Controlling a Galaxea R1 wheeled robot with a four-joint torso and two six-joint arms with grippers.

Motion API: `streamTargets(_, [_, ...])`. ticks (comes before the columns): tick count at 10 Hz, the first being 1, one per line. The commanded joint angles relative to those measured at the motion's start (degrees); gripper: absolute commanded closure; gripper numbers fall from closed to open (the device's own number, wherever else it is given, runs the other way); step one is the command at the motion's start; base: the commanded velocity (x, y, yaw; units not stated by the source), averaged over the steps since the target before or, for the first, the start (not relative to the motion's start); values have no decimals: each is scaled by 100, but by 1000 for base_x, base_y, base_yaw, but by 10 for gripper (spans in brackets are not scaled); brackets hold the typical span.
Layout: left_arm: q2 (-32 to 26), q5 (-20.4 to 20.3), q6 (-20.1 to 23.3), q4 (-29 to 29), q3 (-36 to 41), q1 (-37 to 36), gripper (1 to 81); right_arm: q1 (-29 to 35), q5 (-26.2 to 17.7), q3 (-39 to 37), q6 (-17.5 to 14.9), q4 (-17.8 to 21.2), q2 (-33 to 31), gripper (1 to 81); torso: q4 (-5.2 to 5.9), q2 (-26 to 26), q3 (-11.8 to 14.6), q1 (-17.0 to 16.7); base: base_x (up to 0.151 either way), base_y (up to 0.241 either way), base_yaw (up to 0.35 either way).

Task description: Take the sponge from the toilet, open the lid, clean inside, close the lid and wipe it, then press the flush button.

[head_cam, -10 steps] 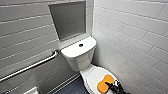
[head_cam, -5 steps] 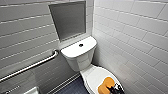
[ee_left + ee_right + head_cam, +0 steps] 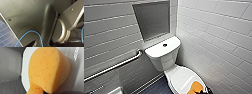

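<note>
- The sponge [image 3: 46,70] is orange foam, pitted with small pores, with a fat rounded lobe narrowing to a waist.
- It's over the front end of the lid [image 3: 180,77] of the toilet [image 3: 164,62], the end farthest from the tank.
- Your right fingers are clamped on it.
- Lid's down, so the bowl's contents are hidden.
- The flush button [image 3: 164,45] is a dark dot in the middle of the toilet's tank top.
</note>
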Motion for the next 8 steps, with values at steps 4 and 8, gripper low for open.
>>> streamTargets(4, [-1627, 481, 32, 18, 2768, -522, 10, -949, 208, 2446, -18, -99, -2794, 811, 0, 0, -2, 0, 0, 0, 0])
streamTargets(8, [-2674, 753, 15, -53, 4229, -1444, 10, -2750, 874, 1778, -27, -415, -2636, 811, 0, 0, -2, 0, 0, 0, 0])
